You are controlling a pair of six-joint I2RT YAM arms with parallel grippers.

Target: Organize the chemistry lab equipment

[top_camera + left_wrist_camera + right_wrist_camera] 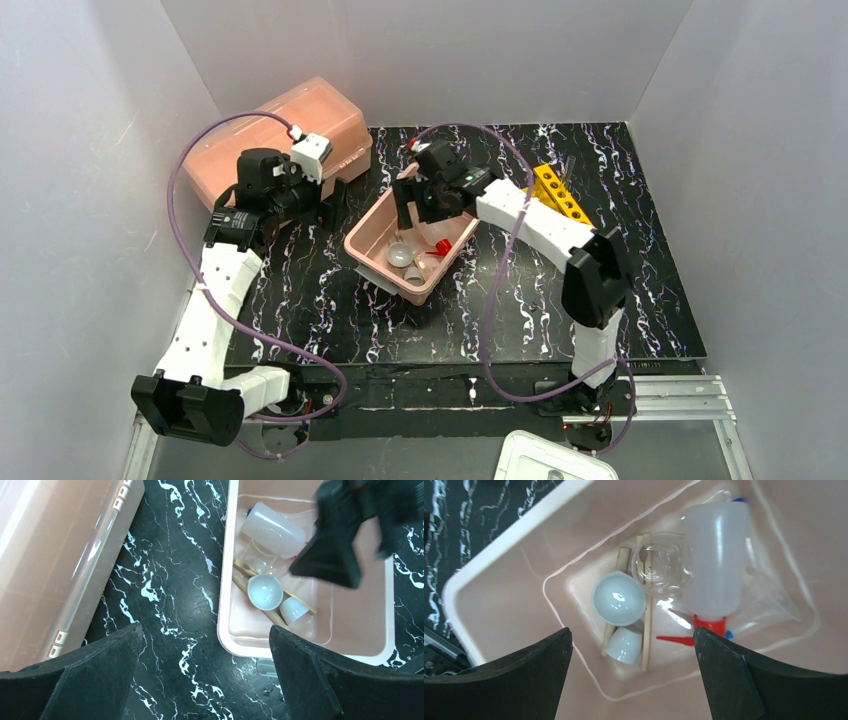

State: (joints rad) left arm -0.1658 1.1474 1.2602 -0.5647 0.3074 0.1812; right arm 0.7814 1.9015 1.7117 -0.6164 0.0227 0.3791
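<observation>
The pink tub in the middle of the mat holds the lab equipment: a white squeeze bottle with a red spout, a clear beaker, a white dish, a small white cup, wooden sticks and a clear funnel. My right gripper hovers over the tub, open and empty. The left gripper hangs open over the bare mat just left of the tub. A yellow holed rack lies behind the right arm.
A large pink lidded box stands at the back left, close beside the left wrist. A clear latch sticks out from the tub's near end. A white lid sits off the mat by the right base.
</observation>
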